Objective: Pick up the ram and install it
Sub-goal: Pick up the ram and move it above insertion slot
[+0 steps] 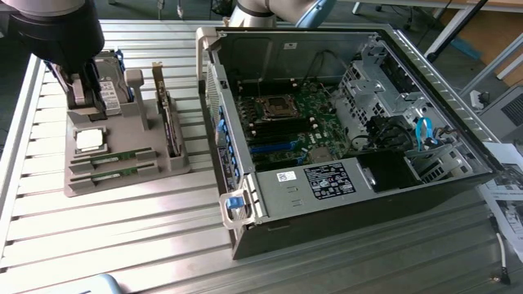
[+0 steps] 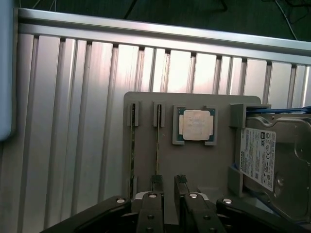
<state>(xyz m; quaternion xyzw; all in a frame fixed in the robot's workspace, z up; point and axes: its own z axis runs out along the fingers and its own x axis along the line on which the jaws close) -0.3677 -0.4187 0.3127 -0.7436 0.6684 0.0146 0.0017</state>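
Two ram sticks lie on edge in slots of the grey holder tray (image 1: 122, 184). One ram stick (image 1: 114, 158) (image 2: 157, 145) sits nearer the processor, the other (image 1: 112, 175) (image 2: 132, 145) beside it toward the tray's edge. My gripper (image 1: 88, 107) (image 2: 168, 182) hangs over the tray near the hard drive, open, with nothing between its fingers. In the wrist view one fingertip (image 2: 156, 181) stands close to the end of the nearer ram stick.
On the tray also rest a square silver processor (image 1: 89, 139) (image 2: 196, 124), a hard drive (image 1: 110, 86) (image 2: 272, 165) and an upright expansion card (image 1: 169, 122). The open computer case (image 1: 245, 202) lies at the exterior view's right, its motherboard memory slots (image 1: 282, 131) exposed.
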